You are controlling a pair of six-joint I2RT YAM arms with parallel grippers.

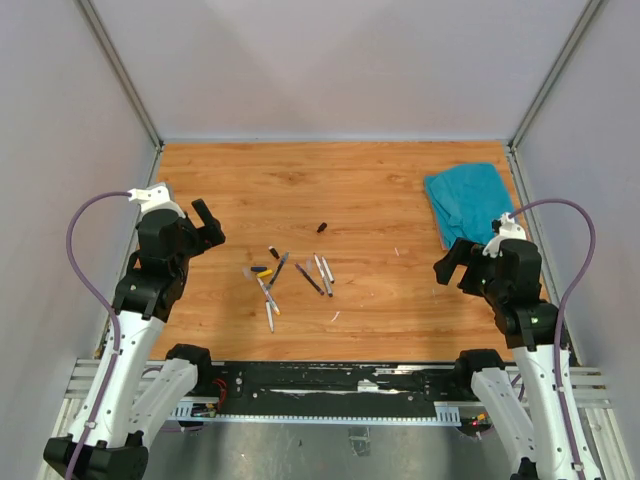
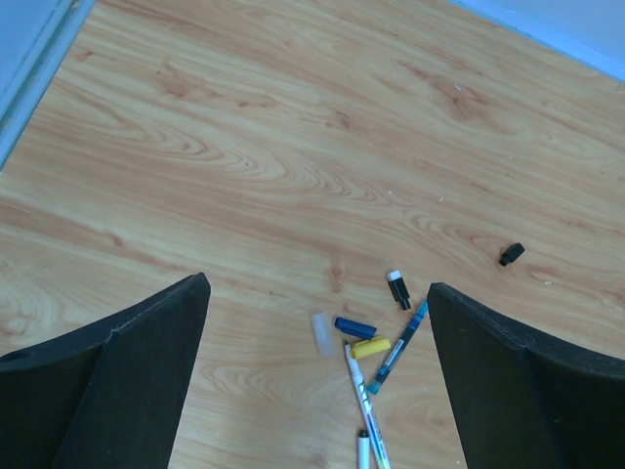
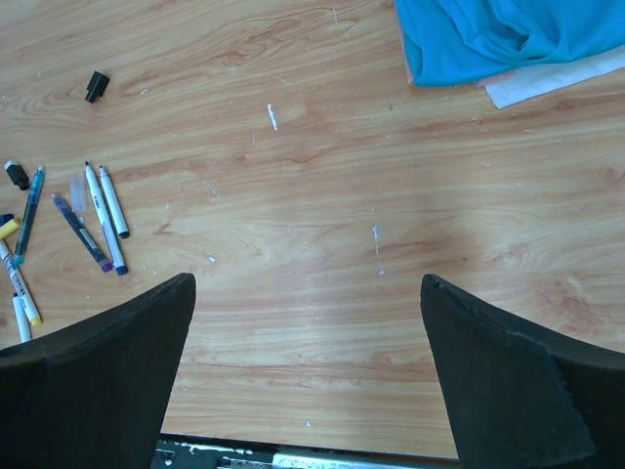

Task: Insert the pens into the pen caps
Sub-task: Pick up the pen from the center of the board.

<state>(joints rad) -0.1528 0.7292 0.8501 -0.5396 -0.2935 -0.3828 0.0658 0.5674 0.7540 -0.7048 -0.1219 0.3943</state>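
Pens (image 1: pixel 322 275) lie loose on the table (image 1: pixel 400 300), scattered left of centre between the two arms and nearer the left one. A white pair (image 3: pixel 105 200) lies side by side, with a dark pen (image 3: pixel 83 233) angled just beside it. Further left a teal pen (image 2: pixel 400 344) lies tilted. A white pen (image 2: pixel 359 383) lies close by its near end, and a second white barrel shows at the bottom edge of the left wrist view.

The caps lie apart from the pens' tips. A yellow cap (image 2: pixel 370 348) touches the white pen, with a blue cap (image 2: pixel 354 326) just beside it and a clear piece (image 2: pixel 321 333) next to that. A black cap (image 2: pixel 398 290) with a pale end lies just past the teal pen's far tip. A lone cap (image 2: pixel 511 254), also black, lies well apart from the rest, farther up the table.

The left gripper (image 1: pixel 205 225) hangs above the table to the left of the scatter, jaws spread wide and holding nothing. The right gripper (image 1: pixel 452 262) hangs well to the right of the pens, its jaws also wide apart with nothing between them. A folded teal cloth (image 1: pixel 470 200) lies in the far right corner, near the right arm, with a pale layer showing under its edge.
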